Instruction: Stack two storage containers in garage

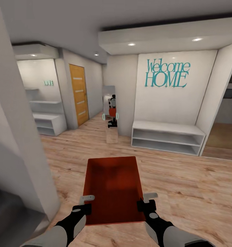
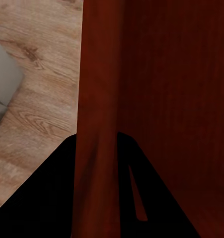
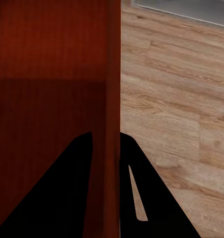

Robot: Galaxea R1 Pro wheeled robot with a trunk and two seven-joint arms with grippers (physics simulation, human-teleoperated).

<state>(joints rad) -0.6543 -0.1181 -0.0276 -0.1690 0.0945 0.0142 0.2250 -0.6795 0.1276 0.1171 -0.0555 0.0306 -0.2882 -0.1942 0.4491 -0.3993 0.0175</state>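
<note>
Pale plank floor [image 1: 184, 185], entrance hall | white bench shelf [image 1: 167, 134] under "Welcome HOME" lettering [image 1: 167, 73] | orange-red storage container [image 1: 113, 187] carried ahead, above floor | left gripper [image 1: 84, 203], right gripper [image 1: 147, 201]: jaws clamped over its side walls

1. One storage container [image 1: 114, 187] (orange-red, open on top).
2. Two grippers: the left gripper [image 1: 82, 204] and the right gripper [image 1: 146, 202].
3. Two white low shelf benches [image 1: 167, 135] [image 1: 49, 123].
4. One wooden door [image 1: 78, 94].
5. One mirror [image 1: 110, 115] (standing on the wood floor).
6. One "Welcome HOME" wall sign [image 1: 167, 73].
7. Four ceiling lights [image 1: 131, 44] [image 1: 197, 39] [image 1: 96, 54] [image 1: 33, 55].
</note>
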